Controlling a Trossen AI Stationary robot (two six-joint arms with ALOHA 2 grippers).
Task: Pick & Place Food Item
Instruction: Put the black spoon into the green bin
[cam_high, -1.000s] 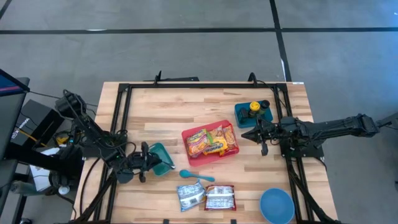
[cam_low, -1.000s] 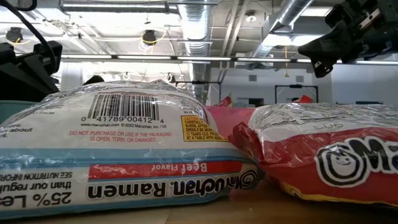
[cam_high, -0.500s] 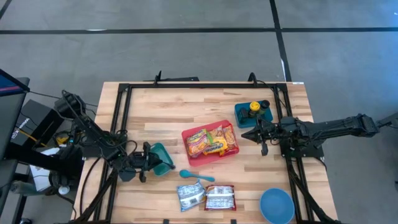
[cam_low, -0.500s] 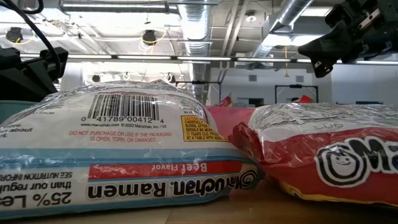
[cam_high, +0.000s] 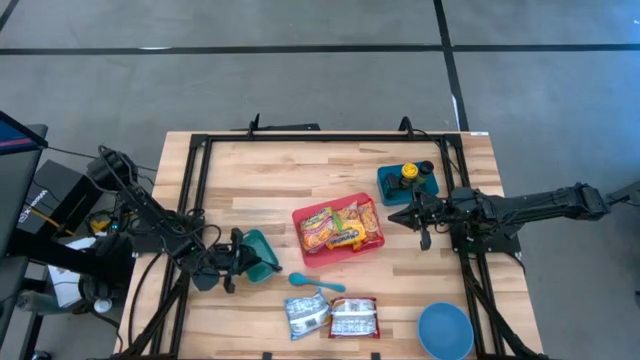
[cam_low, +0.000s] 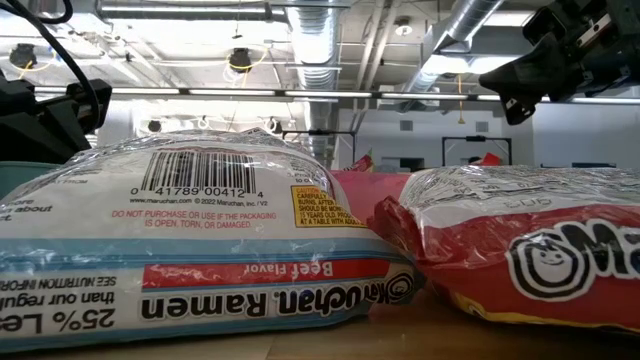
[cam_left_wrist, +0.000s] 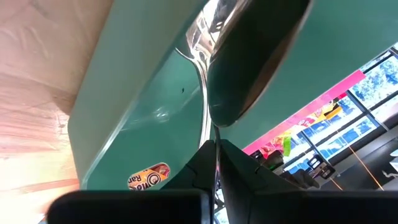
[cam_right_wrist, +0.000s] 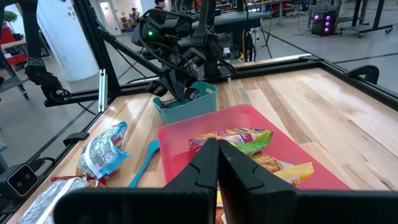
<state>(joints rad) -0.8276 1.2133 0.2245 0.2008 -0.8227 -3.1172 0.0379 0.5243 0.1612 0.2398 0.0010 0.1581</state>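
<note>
Left gripper (cam_high: 236, 261) at the square teal plastic bin's (cam_high: 257, 254) rim.
Fingers shut at the utensils inside it; right gripper's (cam_high: 415, 216) fingers pressed together, clear of the red plastic tray (cam_high: 337, 232).

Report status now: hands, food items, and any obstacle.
Left hand at teal container, fingers at the utensils inside. Right hand shut, empty, hovering beside red tray. Two ramen packs on table front. Teal spoon lies between tray and packs.

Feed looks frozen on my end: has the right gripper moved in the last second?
No. In the high view the right gripper sits at the same spot beside the red tray, just below the teal container, as it did a second ago.
</note>
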